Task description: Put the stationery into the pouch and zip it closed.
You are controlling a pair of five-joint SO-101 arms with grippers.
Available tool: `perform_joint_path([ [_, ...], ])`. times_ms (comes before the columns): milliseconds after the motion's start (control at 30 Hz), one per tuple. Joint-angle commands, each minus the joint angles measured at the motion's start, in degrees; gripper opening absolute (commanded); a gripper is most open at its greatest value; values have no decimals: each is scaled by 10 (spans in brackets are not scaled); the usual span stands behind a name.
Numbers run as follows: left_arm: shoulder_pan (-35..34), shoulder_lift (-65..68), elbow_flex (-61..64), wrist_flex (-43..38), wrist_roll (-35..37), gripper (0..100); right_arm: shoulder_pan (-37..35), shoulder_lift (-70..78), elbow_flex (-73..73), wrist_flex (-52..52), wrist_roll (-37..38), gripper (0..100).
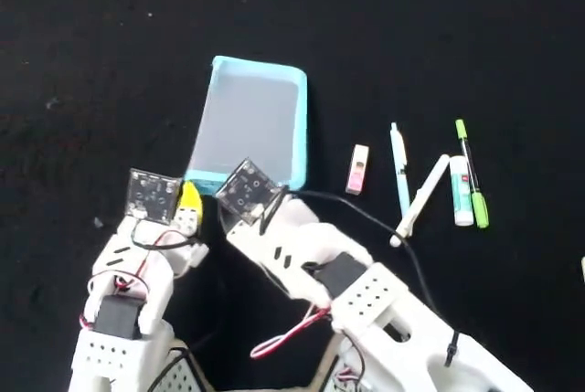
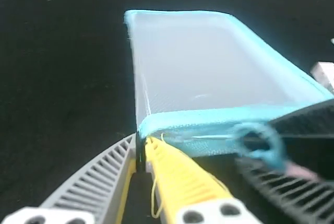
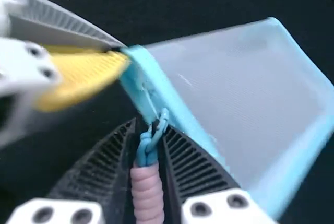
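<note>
The pouch (image 1: 251, 122), a flat mesh item with a light blue border, lies on the black counter (image 1: 91, 72) near the centre, its short near edge facing both arms. The left hand (image 1: 189, 198) is at the near left corner of the pouch. In the left wrist view the left hand (image 2: 141, 143) is clenched on that corner of the pouch (image 2: 209, 62), with the blue border pinched between the yellow finger and the grey finger. The right hand (image 1: 245, 193) sits just beside it along the same near edge. In the right wrist view the right hand (image 3: 150, 130) is clenched on the blue zipper pull (image 3: 147, 143), its two black ribbed fingers pressed together around the pull at the border of the pouch (image 3: 250, 78). The left wrist view shows the same zipper pull (image 2: 259, 140) between those black fingers. Whether the zip stands open or closed cannot be told. The stationery lies on the counter to the right of the pouch, apart from it. In order outward, the items are a small pink-and-white item (image 1: 358, 169), a blue-and-white pen (image 1: 399, 168), a white pen (image 1: 420, 198) lying at a slant, a glue stick (image 1: 460, 191) and a green marker (image 1: 473, 173).
</note>
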Motion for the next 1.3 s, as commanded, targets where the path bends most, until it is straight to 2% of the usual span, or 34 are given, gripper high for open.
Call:
perform_joint_path([
  [0,-49,-3,-26,-7,27,30,46,-18,-15,2,5,10],
  [233,-79,-3,-42,-6,31,30,62,-18,-68,101,5,10],
  [400,-105,-3,-108,52,31,30,114,-19,-132,186,6,10],
  [500,-108,-3,-139,79,29,30,121,-19,-164,223,6,10],
  [733,-108,-2,-202,127,-84,30,120,-19,-241,293,6,10],
  [867,-108,-1,-258,173,-107,30,97,-17,-331,346,17,10],
  [1033,-108,-1,-342,228,-106,31,26,-15,-456,435,53,10],
  [1200,-103,0,-406,266,-103,148,13,-15,-488,446,54,10],
  [1267,-103,0,-424,276,-103,152,13,-15,-488,446,54,10],
])
